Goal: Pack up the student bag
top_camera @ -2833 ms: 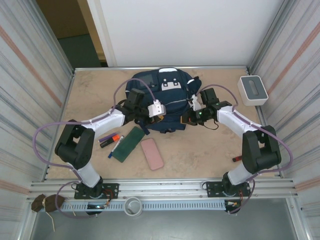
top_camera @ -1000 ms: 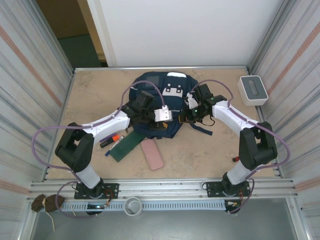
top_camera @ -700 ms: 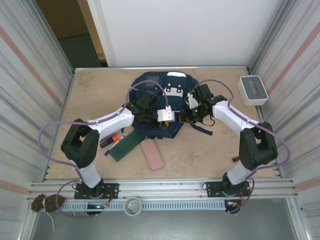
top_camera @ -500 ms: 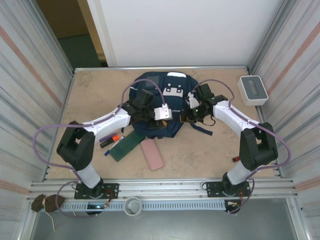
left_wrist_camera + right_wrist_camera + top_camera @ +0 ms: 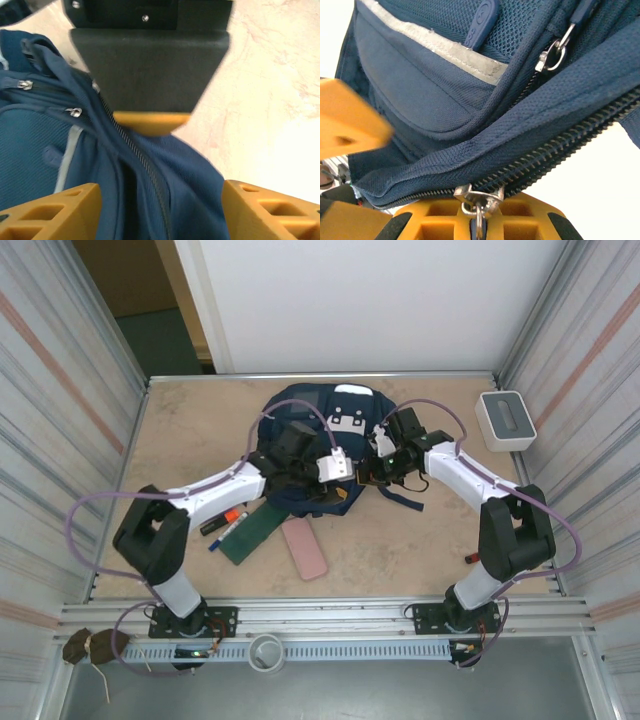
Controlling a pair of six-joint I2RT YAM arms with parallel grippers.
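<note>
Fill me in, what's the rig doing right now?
Both arms are working on the bag mid-table. The right gripper is shut on a zipper pull at the bag's right side. The left gripper is open, its jaws straddling the zippered edge at the bag's near side. A green notebook, a pink case and markers lie on the table beside the bag, not yet packed.
</note>
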